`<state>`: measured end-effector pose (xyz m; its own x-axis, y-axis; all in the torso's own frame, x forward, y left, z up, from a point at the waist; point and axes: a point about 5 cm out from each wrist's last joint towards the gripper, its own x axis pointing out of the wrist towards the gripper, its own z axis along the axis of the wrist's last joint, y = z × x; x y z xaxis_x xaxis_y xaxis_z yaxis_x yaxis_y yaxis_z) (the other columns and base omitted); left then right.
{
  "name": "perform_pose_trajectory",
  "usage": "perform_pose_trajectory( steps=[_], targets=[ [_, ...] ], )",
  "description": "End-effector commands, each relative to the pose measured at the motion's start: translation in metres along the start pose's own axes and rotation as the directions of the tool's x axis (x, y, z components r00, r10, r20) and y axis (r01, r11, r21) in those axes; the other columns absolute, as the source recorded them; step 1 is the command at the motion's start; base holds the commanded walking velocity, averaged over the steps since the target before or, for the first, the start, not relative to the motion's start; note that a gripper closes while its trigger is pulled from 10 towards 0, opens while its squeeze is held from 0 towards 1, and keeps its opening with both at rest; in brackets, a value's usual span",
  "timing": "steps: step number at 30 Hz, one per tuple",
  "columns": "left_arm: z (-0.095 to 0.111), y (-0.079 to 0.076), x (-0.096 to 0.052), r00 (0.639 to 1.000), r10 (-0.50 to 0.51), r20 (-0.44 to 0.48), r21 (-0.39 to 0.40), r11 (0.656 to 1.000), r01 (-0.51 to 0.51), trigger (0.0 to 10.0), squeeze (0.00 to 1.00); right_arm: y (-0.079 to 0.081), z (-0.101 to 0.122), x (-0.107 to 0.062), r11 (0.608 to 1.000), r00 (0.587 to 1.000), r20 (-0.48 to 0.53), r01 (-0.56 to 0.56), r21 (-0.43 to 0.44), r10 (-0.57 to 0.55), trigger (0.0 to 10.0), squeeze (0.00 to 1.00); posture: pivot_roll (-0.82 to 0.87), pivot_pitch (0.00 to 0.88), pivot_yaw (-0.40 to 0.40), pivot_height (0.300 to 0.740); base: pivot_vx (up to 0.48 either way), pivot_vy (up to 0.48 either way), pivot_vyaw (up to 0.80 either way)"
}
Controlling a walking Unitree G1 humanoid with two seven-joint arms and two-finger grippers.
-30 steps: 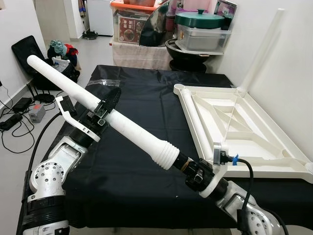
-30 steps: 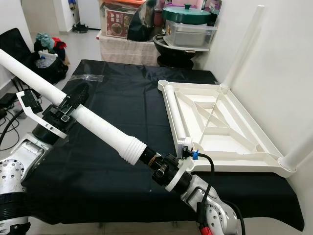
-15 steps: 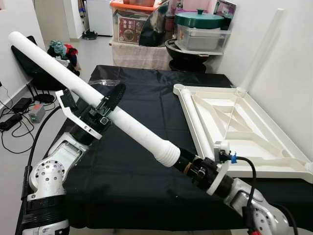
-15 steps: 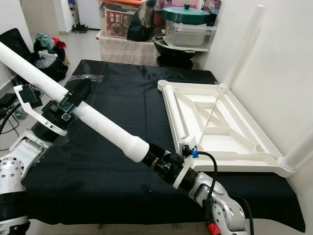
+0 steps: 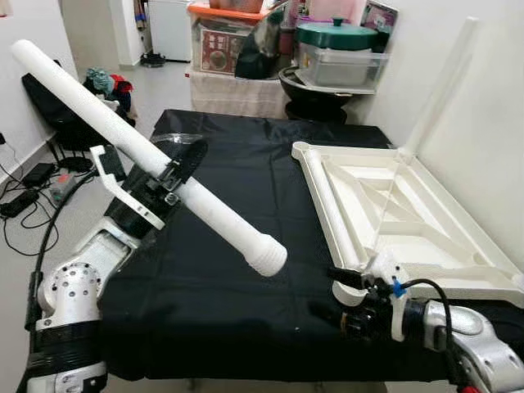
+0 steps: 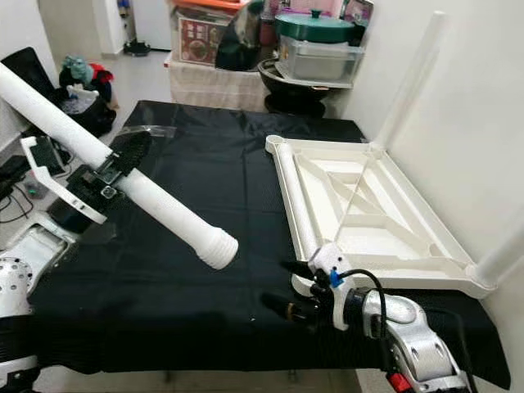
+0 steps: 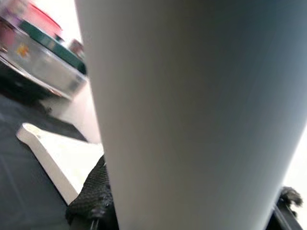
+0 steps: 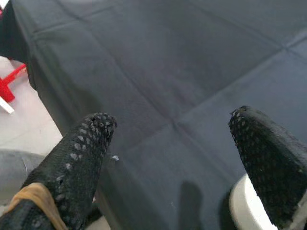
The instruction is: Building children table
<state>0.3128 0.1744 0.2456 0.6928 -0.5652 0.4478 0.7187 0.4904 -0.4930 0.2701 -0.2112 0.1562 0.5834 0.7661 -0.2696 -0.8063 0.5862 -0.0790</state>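
Gripping a white leg [image 5: 147, 160] mid-length, the left gripper [image 5: 176, 176] holds it slanted above the black cloth [image 5: 246, 188], ribbed end low and free. The upturned tabletop [image 5: 393, 213] lies on the cloth by the wall, one leg standing at its far corner. The right gripper [image 6: 286, 286] hovers low beside the tabletop's near corner, fingers spread, holding nothing. The left wrist view shows the leg pinched close against the finger [image 7: 91, 201]. The right wrist view shows two parted fingers [image 8: 76, 153] over cloth.
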Motion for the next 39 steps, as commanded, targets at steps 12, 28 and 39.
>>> perform_pose_trajectory(
  steps=[12,28,39],
  targets=[
    [-0.042,0.0,0.038,0.914,-0.077,-0.398,0.313,0.925,0.214,0.0,0.0,0.014,0.093,0.031,0.962,0.944,0.211,-0.226,-0.153,0.255,10.0,1.0,0.05,0.0,-0.058,0.74,0.0,0.0,0.0],
    [-0.034,-0.028,0.059,0.911,-0.234,-0.339,0.296,0.893,0.339,0.0,0.0,0.02,0.039,0.083,0.977,0.993,0.059,-0.112,0.181,0.102,10.0,0.0,0.05,0.0,-0.063,0.74,0.0,0.0,0.0],
    [-0.035,-0.029,0.06,0.905,-0.278,-0.323,0.276,0.887,0.37,0.0,0.0,0.007,0.042,0.092,0.974,0.993,0.108,0.013,0.225,-0.038,10.0,0.0,0.05,0.0,-0.061,0.74,0.0,0.0,0.0]
  ],
)
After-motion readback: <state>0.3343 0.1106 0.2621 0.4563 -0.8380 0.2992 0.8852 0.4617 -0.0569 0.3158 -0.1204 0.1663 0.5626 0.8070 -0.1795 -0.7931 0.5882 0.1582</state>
